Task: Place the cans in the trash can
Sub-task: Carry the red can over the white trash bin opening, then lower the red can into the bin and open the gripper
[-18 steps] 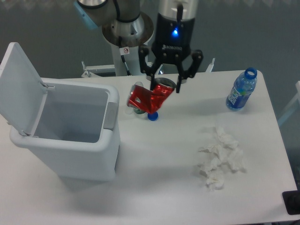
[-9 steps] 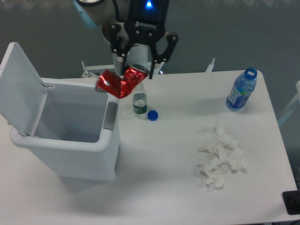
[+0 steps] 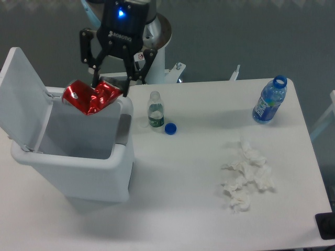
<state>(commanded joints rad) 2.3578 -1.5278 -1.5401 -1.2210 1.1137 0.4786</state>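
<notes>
Gripper (image 3: 110,87) clamps the crushed red can (image 3: 90,98), holding it above the open bin (image 3: 99,175), lid up. On the table (image 3: 183,209): small bottle (image 3: 154,109), blue cap (image 3: 170,128), blue bottle (image 3: 269,100), crumpled tissues (image 3: 246,175).

We swing the gripper (image 3: 110,87) left, away from the small bottle (image 3: 155,110) and blue cap (image 3: 170,128), and the crushed red can (image 3: 91,97) now hangs over the open trash can (image 3: 78,151), near its far rim.
</notes>
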